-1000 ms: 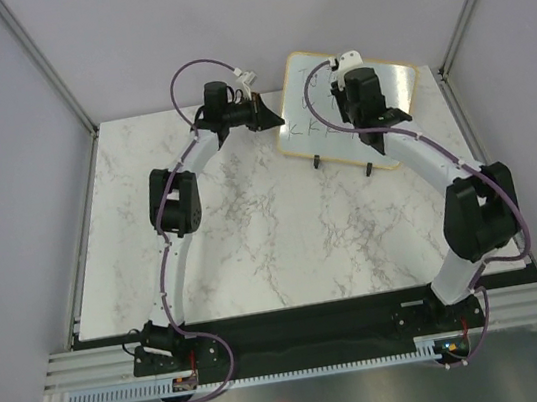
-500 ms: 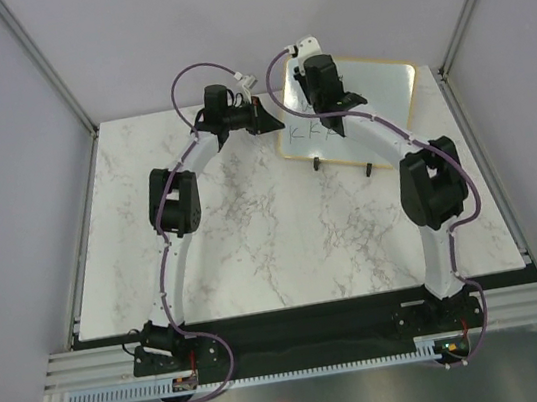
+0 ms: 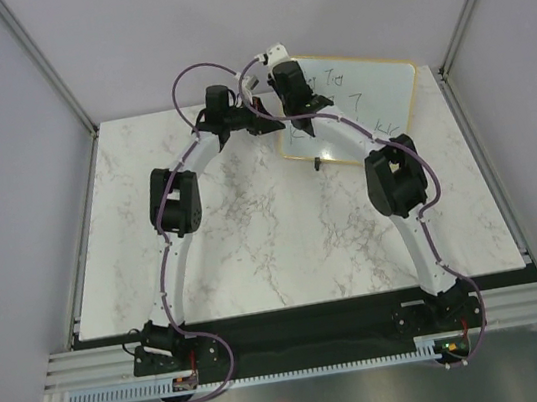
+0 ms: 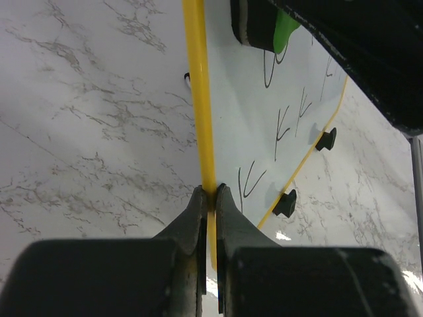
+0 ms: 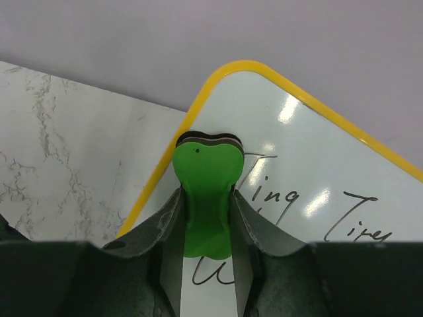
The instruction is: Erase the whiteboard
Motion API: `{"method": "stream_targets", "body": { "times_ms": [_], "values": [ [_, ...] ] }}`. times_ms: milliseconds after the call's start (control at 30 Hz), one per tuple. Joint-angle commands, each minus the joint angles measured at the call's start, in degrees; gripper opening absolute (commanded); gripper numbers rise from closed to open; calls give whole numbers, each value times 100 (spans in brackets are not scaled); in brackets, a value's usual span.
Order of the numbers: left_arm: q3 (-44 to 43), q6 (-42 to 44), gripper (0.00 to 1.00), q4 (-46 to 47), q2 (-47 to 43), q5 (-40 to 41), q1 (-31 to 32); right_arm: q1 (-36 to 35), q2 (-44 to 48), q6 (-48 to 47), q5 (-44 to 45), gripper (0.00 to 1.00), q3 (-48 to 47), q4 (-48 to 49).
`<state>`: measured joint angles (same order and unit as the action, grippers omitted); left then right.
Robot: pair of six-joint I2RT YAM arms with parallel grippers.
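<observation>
Left wrist view: my left gripper (image 4: 210,191) is clenched on the whiteboard (image 4: 244,119) frame's left edge. My right gripper (image 5: 206,196) grasps the green eraser (image 5: 206,165), set against the board near a rounded corner. The board stands at the table (image 3: 253,234)'s far edge.

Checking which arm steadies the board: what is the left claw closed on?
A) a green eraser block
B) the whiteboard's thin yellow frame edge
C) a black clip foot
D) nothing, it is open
B: the left wrist view shows the left claw pinching the glossy white rectangular whiteboard by its thin yellow frame.
</observation>
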<state>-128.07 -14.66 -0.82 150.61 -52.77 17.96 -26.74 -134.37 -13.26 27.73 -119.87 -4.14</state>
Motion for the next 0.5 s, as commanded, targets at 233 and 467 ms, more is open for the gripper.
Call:
{"method": "stream_targets", "body": {
  "times_ms": [233,467],
  "values": [
    [-34,525,2,-50,-172,224,59,572,655,147,1086,0,595,-60],
    [-34,683,2,-155,-207,347,59,934,1079,306,999,0,1300,53]
  ]
}}
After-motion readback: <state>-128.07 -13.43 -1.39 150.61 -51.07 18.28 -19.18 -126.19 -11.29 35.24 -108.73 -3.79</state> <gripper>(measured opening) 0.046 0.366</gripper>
